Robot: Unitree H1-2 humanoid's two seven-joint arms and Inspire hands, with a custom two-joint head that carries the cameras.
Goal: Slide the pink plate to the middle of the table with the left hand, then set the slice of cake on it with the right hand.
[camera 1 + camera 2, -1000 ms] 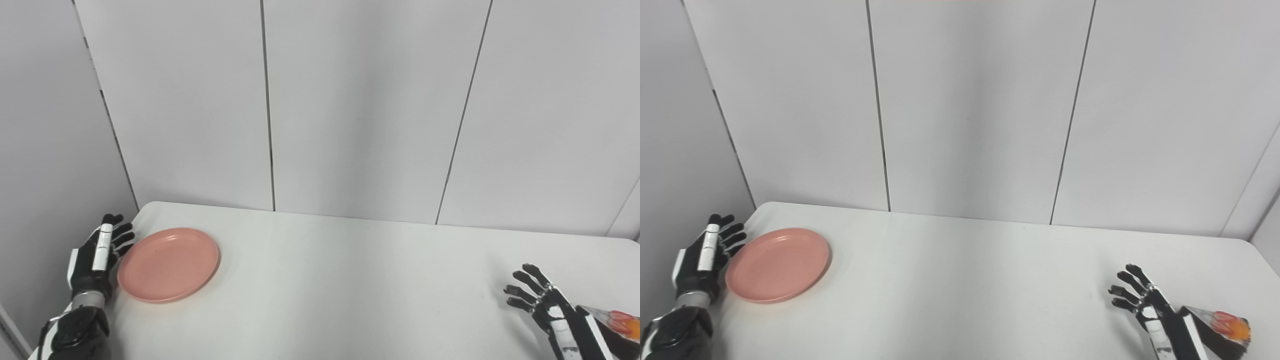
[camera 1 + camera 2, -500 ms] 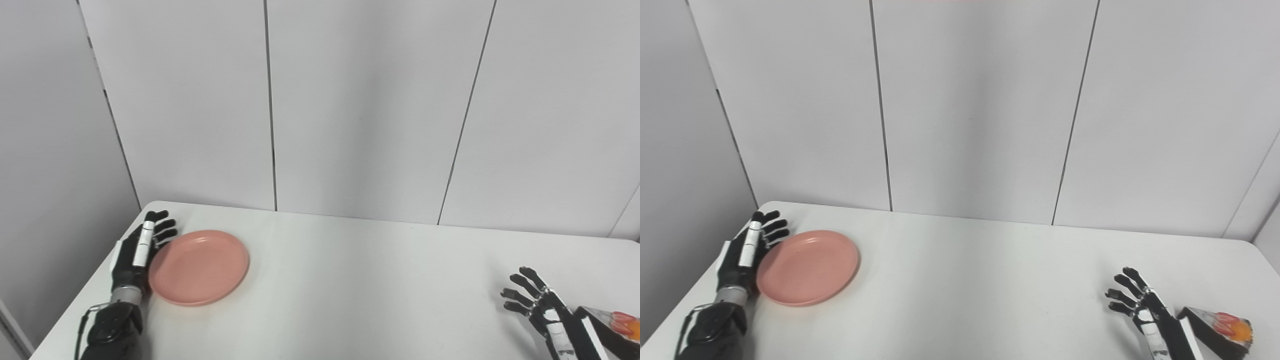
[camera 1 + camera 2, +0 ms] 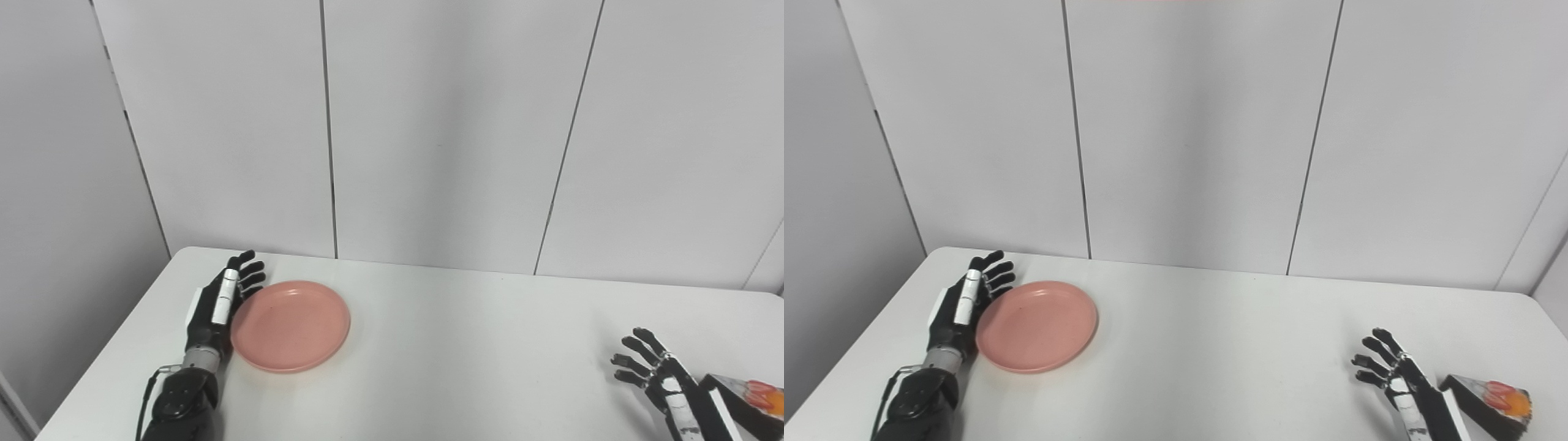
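A pink plate [image 3: 290,324] lies flat on the left half of the white table [image 3: 465,343]. My left hand [image 3: 219,304] stands open on edge against the plate's left rim, fingers stretched toward the wall. At the near right, my right hand [image 3: 1396,375] is open with fingers spread, holding nothing. Just to its right rests the slice of cake [image 3: 1494,401], a dark wedge with a red and orange topping, partly cut off by the picture's edge in the left eye view.
Grey wall panels [image 3: 441,135] rise directly behind the table's far edge. The table's left edge runs close beside my left forearm [image 3: 180,404].
My left hand has pushed the pink plate to the right, away from the table's left edge. The right hand has barely moved beside the cake.
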